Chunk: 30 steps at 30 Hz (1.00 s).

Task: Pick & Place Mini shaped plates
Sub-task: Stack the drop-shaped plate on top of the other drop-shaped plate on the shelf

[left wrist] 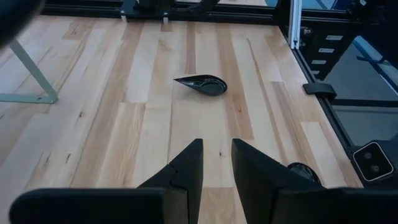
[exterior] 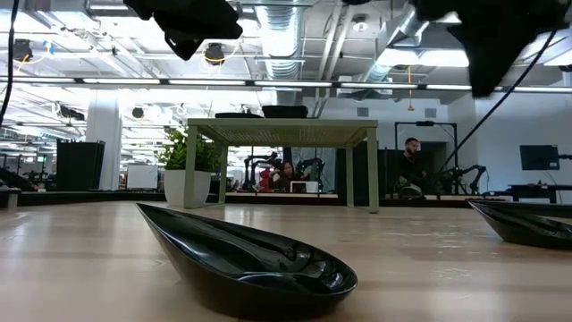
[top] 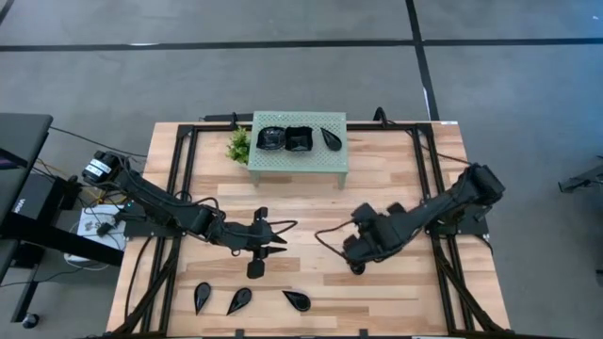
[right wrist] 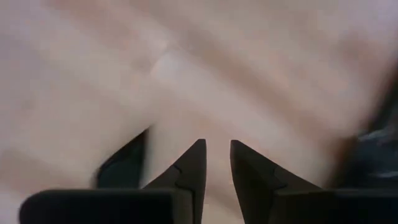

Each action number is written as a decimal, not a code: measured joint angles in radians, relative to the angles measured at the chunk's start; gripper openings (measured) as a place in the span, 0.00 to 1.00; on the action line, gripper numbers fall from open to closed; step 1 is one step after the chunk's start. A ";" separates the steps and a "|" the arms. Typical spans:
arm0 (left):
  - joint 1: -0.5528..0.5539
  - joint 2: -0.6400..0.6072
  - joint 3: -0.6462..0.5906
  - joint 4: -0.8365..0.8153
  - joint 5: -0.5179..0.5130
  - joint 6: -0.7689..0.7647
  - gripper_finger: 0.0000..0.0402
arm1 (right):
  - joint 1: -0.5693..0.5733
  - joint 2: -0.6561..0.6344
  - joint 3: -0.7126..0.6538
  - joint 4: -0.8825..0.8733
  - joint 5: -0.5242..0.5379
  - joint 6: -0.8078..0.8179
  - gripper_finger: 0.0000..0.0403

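My left pincer (top: 254, 270) hangs near table centre, fingers slightly parted, holding nothing; my right pincer (top: 358, 267) hangs high at three o'clock from it, narrowly parted, also holding nothing; three leaf dishes lie along the near edge, the nearest leaf dish (top: 298, 301) at five o'clock from my left pincer; three more dishes (top: 285, 138) rest on the green stand (top: 298, 165) at twelve; I'd drop squarely over the rim and pinch across its narrow width; bare wood all round, though the frame rail (top: 179, 179) hems both flanks
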 joint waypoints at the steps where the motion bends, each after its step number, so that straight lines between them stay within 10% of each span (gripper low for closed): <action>1: 0.000 0.000 0.000 0.001 0.000 0.000 0.21 | 0.015 -0.009 -0.037 0.067 -0.033 0.013 0.17; 10: 0.000 0.000 0.000 0.007 0.000 0.000 0.21 | 0.080 0.070 -0.134 0.464 -0.122 0.086 0.16; 30: 0.000 0.000 0.000 0.017 0.000 0.000 0.21 | 0.090 0.203 -0.134 0.564 -0.183 0.210 0.16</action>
